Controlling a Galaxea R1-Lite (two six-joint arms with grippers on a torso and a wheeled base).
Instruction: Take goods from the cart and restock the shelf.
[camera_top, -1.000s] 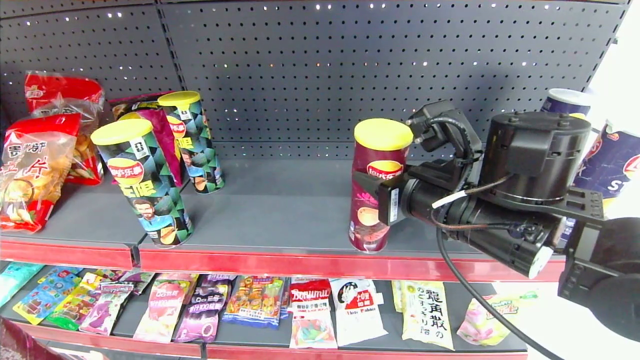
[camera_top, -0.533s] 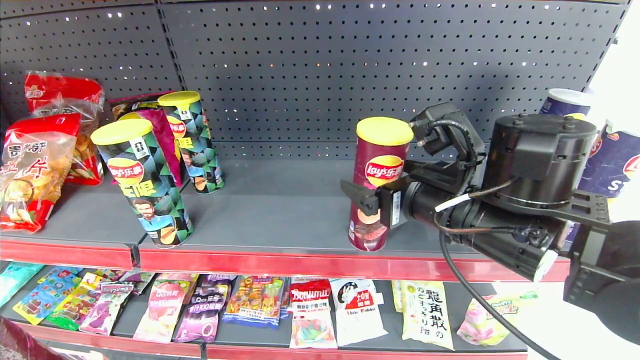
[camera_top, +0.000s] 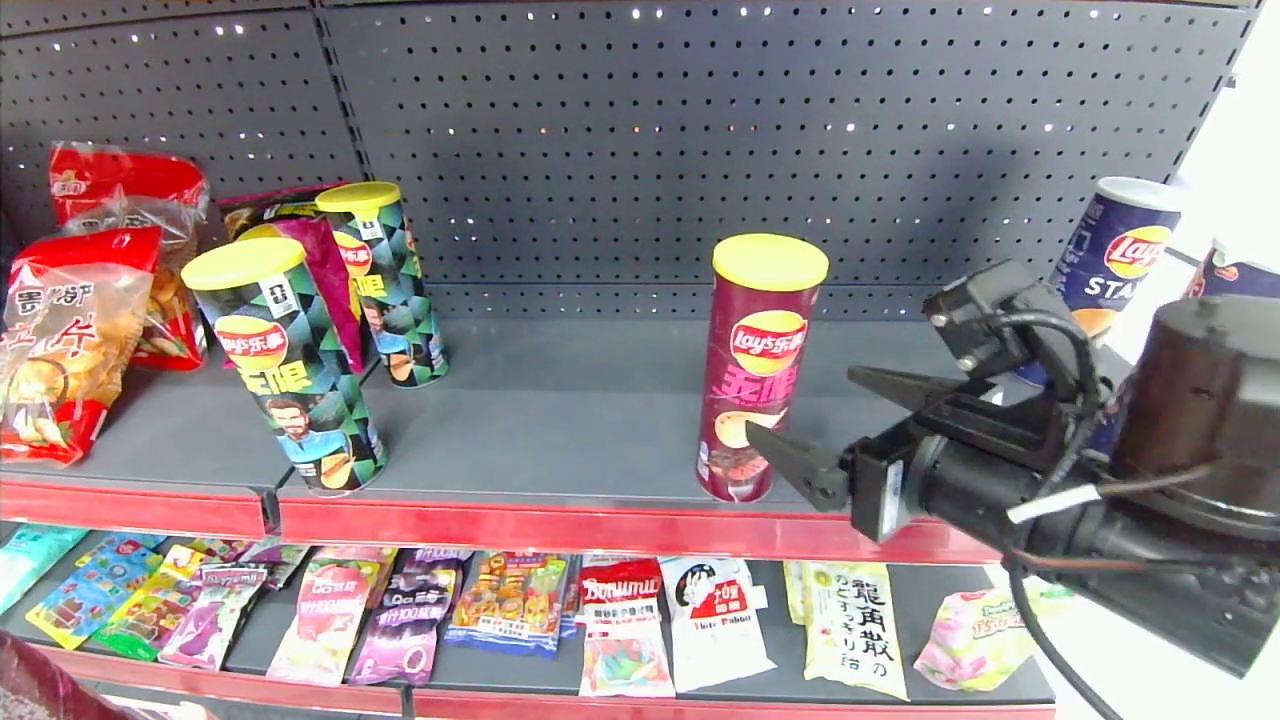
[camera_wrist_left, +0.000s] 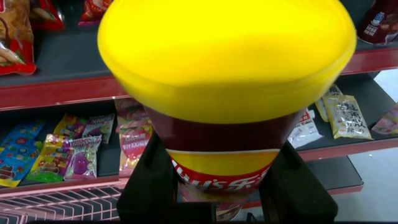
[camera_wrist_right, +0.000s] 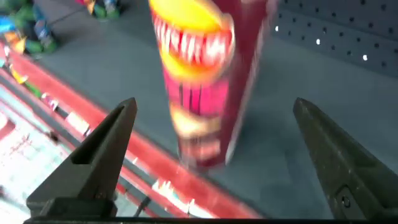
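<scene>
**Maroon can (camera_top: 760, 370) parked on shelf (camera_top: 560, 420), right pincer (camera_top: 808, 405) off it**

Maroon can stands upright near the shelf's red front lip, yellow lid on top. Right pincer is spread wide just beside it on the right, tips aimed at the lower half, and no contact is visible in the wrist view (camera_wrist_right: 212, 104). Left pincer (camera_wrist_left: 217, 196) is pinching a second can (camera_wrist_left: 224, 56), yellow lid toward its camera, out in front of the shelving. Green-patterned cans (camera_top: 285, 365) stand at shelf left, blue can (camera_top: 1115, 260) far right.
</scene>
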